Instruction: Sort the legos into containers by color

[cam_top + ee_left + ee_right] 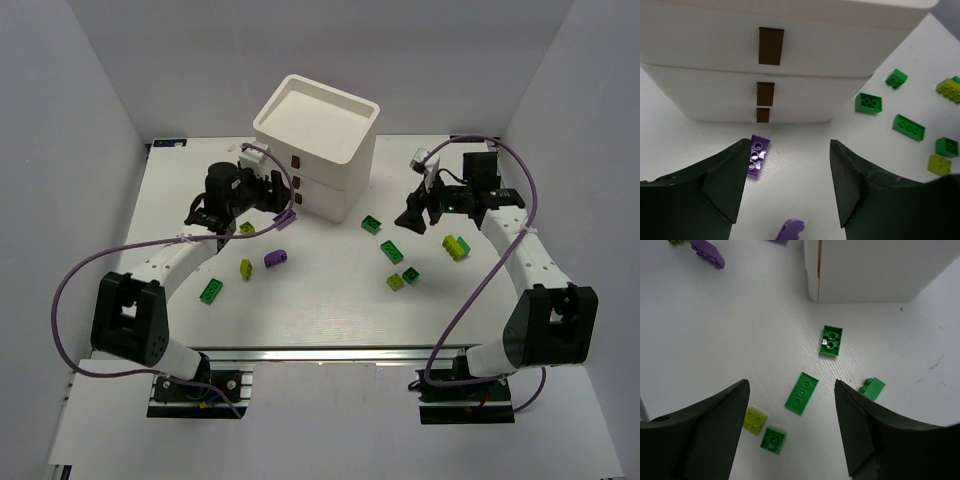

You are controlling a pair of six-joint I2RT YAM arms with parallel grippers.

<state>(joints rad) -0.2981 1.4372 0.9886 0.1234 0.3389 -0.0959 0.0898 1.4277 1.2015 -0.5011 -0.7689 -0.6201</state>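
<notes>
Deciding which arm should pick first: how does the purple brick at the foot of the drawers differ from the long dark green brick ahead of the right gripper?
Colour: the purple brick is purple, the long green brick dark green. Place: the purple brick lies close before the drawer chest, below its lowest pull; the long green brick lies out in the open, apart from the chest. Both lie flat and ungripped.

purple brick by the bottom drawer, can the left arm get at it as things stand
Probably yes. The purple brick lies uncovered on the table just ahead of the open left jaws, with nothing between. The chest close behind it may crowd the approach.
</notes>
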